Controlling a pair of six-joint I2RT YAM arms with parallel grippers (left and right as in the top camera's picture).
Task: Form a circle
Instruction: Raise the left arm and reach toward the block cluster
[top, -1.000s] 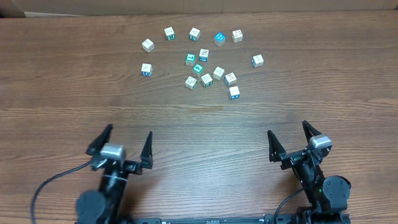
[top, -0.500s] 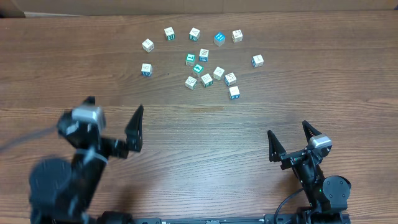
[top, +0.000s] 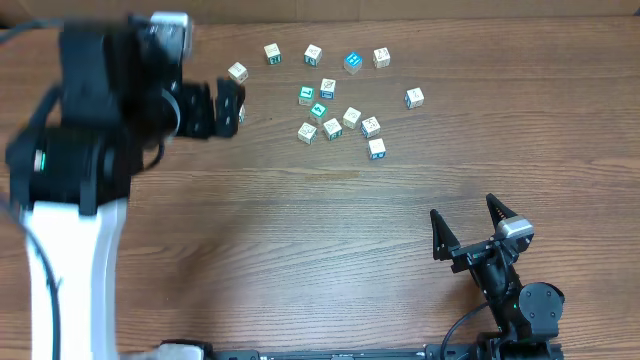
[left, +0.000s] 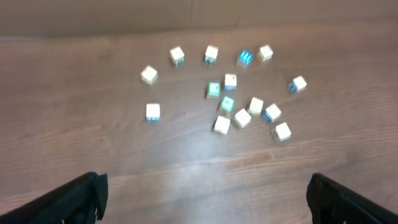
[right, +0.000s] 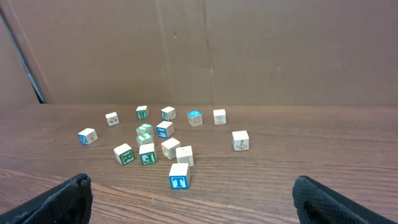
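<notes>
My left gripper (left: 205, 190) spread wide, empty, over left edge of scattered cubes (top: 327, 88); right gripper (top: 462, 208) wide, empty, open table (top: 300, 230) ahead.

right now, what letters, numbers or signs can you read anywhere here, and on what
"T": white on the blue front face of the nearest cube, right wrist view.
The other cubes bear printed marks, most too small or blurred to read.
No words, brands or numbers show away from the cubes.
</notes>
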